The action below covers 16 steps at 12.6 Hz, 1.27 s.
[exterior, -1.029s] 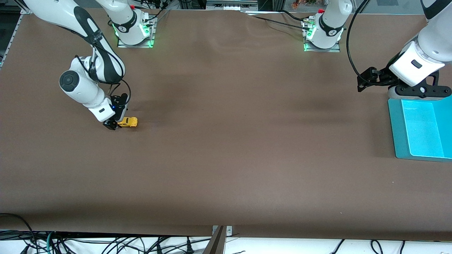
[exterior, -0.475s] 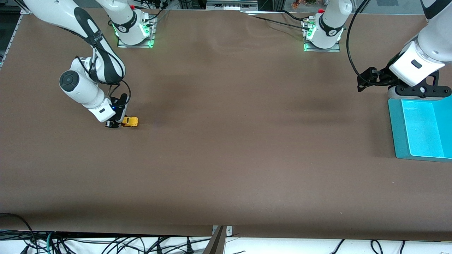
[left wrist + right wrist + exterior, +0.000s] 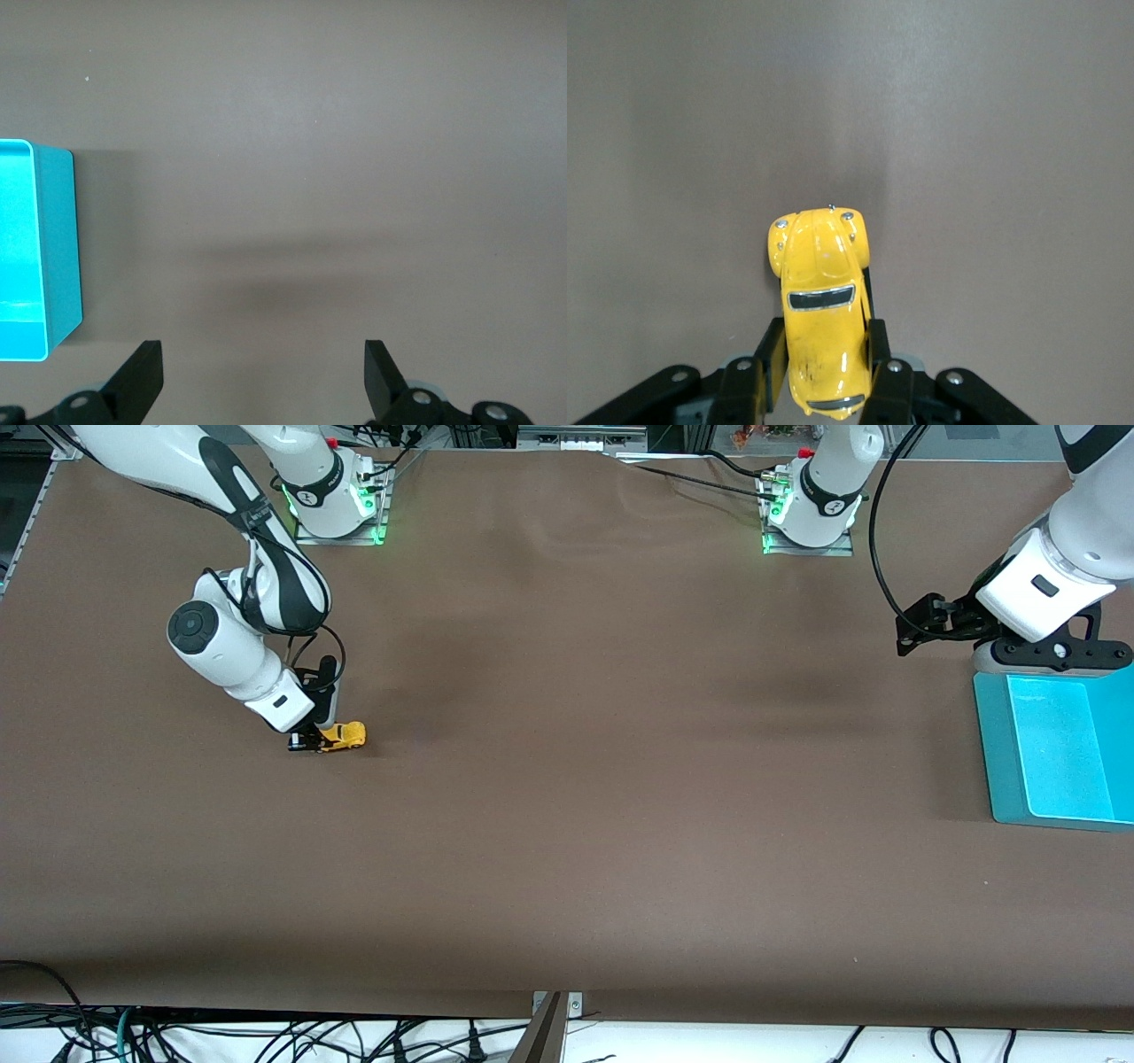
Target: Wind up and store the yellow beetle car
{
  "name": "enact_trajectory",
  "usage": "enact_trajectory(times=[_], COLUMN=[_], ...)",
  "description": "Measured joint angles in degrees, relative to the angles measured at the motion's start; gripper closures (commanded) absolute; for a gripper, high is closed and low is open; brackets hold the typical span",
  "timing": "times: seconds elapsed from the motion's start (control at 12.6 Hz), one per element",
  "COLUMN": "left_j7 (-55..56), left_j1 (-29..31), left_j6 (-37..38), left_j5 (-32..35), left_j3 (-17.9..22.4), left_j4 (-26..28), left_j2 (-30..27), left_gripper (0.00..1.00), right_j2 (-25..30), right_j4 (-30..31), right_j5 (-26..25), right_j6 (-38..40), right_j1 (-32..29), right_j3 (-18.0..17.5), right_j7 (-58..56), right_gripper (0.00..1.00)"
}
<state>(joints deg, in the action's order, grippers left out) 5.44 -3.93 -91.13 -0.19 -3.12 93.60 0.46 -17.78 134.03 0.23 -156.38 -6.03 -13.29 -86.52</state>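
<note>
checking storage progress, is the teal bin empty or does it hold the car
Empty: the teal bin shows only bare floor; the yellow beetle car sits in the right gripper.

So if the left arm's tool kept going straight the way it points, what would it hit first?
Probably just the bare table. The left tool hangs open and points down at it, with the teal bin off to one side.

Legible text, labels, brands, numbers, signs: none recorded. No marking can be read on any item or surface shown in the three views.
</note>
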Motion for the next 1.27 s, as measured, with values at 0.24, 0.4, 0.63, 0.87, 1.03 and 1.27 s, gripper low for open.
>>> enact_trajectory(times=[0.24,0.4,0.63,0.87,1.03,1.27], left_j7=[0.00,0.00,0.00,0.00,0.00,0.00], left_j1=[0.00,-0.01,-0.02,-0.02,-0.03,-0.05], left_j6=[0.00,0.00,0.00,0.00,0.00,0.00], left_j5=[0.00,0.00,0.00,0.00,0.00,0.00], left_j3=[0.00,0.00,0.00,0.00,0.00,0.00], left_j4=[-0.01,-0.03,-0.04,-0.04,-0.05,-0.05], left_j2=[0.00,0.01,0.01,0.01,0.01,0.01], left_gripper=[0.00,0.00,0.00,0.00,0.00,0.00], right_j2=[-1.73,-1.76,-1.75,-1.85,-2.13,-2.67], right_j4=[-0.31,-0.35,-0.58,-0.95,-1.56,-2.30], right_j5=[0.01,0.03,0.04,0.05,0.12,0.36], right_j6=[0.05,0.05,0.02,-0.16,-0.34,-0.73], right_j1=[-0.16,-0.22,-1.07,-3.47,-5.59,-10.79], right_j3=[0.04,0.11,1.77,4.44,6.82,7.81], right_j7=[-1.54,-1.66,-2.54,-6.95,-11.15,-16.73], right_gripper=[0.79,0.79,0.78,0.78,0.78,0.78])
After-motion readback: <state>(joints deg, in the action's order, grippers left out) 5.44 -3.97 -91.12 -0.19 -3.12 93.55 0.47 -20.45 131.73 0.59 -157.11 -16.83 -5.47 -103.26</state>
